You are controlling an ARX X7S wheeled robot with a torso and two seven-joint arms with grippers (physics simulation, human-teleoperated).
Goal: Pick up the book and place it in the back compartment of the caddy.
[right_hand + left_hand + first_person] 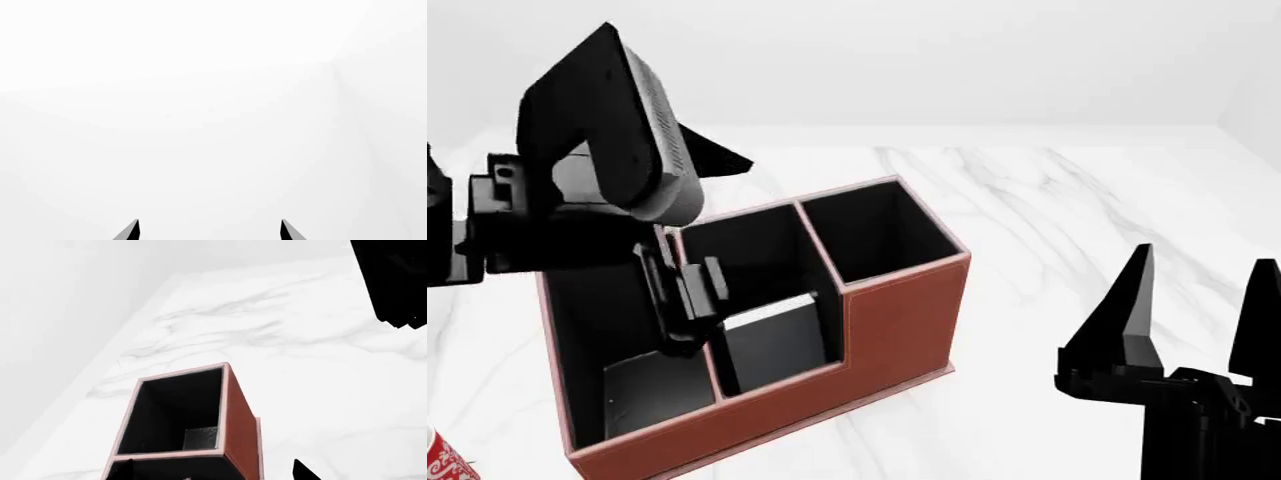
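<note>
- You're at the drop-off step, I'd say. The small black hardback book with white page edges leans inside the middle cell of the reddish-brown leather-look caddy, mid-table on the white marble table.
- The left gripper reaches down right beside the book, over the divider. I can't tell if it's pinching it or not.
- Next move, my guess: check that cell counts as the back one, then lift straight up clear of the dividers.
- The right gripper is spread, empty and well apart.
- A red patterned soda can sits off the caddy's near left corner.
</note>
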